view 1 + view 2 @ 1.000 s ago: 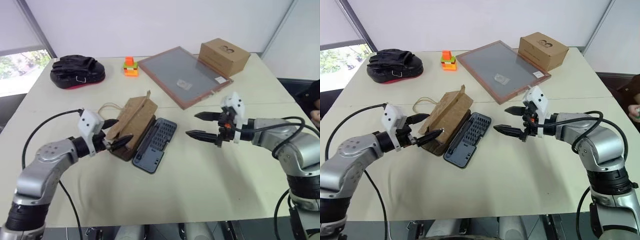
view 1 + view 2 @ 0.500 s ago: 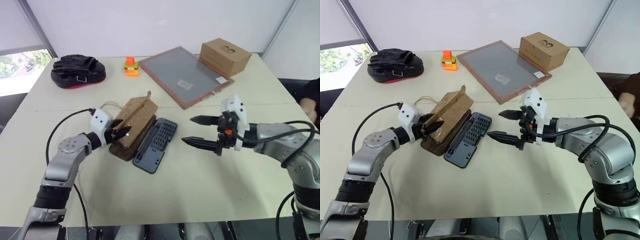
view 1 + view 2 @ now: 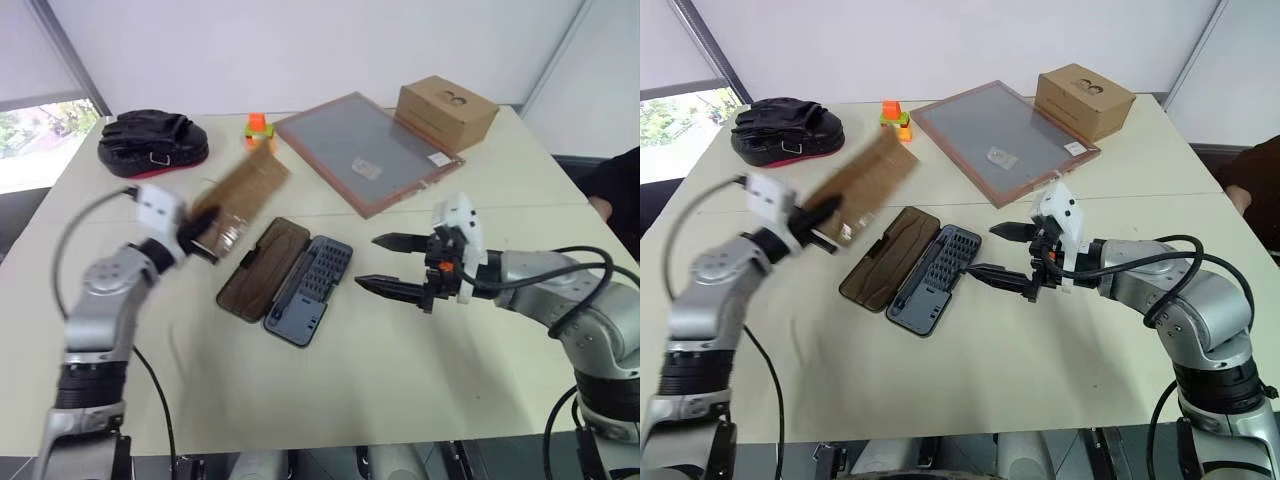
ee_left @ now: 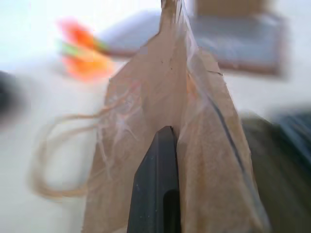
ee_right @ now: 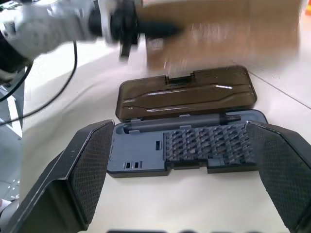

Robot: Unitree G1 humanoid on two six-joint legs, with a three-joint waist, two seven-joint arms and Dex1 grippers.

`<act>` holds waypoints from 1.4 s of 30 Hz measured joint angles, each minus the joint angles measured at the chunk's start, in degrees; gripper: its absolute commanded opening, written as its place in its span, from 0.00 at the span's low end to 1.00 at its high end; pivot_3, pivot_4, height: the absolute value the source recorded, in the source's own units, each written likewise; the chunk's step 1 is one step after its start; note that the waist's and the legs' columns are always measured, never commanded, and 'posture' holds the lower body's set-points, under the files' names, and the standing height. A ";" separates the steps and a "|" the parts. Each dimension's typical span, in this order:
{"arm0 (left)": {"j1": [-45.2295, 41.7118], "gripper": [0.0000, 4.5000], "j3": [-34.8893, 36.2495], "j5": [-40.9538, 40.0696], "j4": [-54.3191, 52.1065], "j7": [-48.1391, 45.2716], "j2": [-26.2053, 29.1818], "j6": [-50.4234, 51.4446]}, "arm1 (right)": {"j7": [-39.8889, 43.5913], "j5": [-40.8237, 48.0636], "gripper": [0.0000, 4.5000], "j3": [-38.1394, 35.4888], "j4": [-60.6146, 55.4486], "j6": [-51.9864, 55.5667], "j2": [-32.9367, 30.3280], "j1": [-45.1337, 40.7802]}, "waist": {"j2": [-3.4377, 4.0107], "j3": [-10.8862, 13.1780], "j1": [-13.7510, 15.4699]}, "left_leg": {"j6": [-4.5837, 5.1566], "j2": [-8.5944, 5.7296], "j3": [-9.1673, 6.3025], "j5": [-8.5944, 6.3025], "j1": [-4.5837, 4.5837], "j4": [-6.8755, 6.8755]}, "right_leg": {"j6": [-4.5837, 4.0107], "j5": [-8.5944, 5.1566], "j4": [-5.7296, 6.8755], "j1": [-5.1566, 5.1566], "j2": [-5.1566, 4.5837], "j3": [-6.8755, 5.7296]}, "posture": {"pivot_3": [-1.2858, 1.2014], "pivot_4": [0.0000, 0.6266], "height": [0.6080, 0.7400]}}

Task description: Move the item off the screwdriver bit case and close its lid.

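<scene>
Paper bag lifted clear in the left gripper, case lying open below

The left gripper [image 3: 205,243] is clamped on the brown kraft paper bag [image 3: 240,190], which hangs in the air tilted, up and away from the gripper's fingertips, off the table [image 3: 350,370]. The screwdriver bit case [image 3: 308,290] lies open flat below and to the right of that gripper, its smoky-brown lid [image 3: 264,268] spread on the side nearer the gripper, with nothing on it. The right gripper [image 3: 388,264] has its jaws spread wide and holds nothing; it hovers just beside the case's bit tray, on the side away from the lid, fingers pointing at the case
</scene>
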 measured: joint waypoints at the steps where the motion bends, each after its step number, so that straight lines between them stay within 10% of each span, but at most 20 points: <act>1: 0.21 0.01 2.33 0.15 -0.74 1.80 0.70 0.06 | 0.22 -0.30 1.00 0.53 0.70 -0.53 0.23 0.00 | 0.00 0.00 0.11 | 0.00 0.00 0.00 0.00 0.00 0.00 | 0.00 0.00 0.00 0.00 0.00 0.00 | 0.52 0.24 1.00; 19: 19.33 0.01 17.82 8.81 -4.18 21.25 -1.29 5.55 | 6.64 -6.20 1.00 7.30 9.23 -6.85 3.51 -5.22 | -0.12 0.01 1.48 | -0.02 -0.03 -0.02 0.00 0.06 0.02 | 0.00 0.00 0.00 0.09 -0.03 -0.04 | 0.52 0.24 1.00; 30: 18.71 0.99 17.66 7.50 -3.42 21.21 -2.15 6.71 | 6.85 -6.64 1.00 7.30 9.01 -6.73 3.51 -4.86 | -0.13 0.00 1.46 | -0.03 -0.02 -0.02 0.00 0.06 0.02 | 0.00 0.00 0.01 0.08 -0.05 -0.04 | 0.52 0.24 1.00; 34: 17.62 0.99 19.50 4.58 -4.01 20.09 -1.97 6.53 | 6.89 -6.65 1.00 7.29 9.01 -6.73 3.46 -4.83 | -0.16 0.00 1.49 | -0.03 -0.02 -0.02 0.00 0.06 0.02 | 0.00 0.00 0.01 0.08 -0.05 -0.04 | 0.52 0.24 1.00; 42: 21.39 0.99 33.82 -34.99 -18.09 -3.49 12.70 24.32 | 8.13 -5.42 1.00 4.76 9.29 -5.58 0.97 -3.14 | -0.32 0.07 1.10 | -0.04 -0.03 -0.02 0.01 -0.19 0.06 | -0.02 0.00 0.04 -0.18 -0.09 -0.03 | 0.52 0.24 1.00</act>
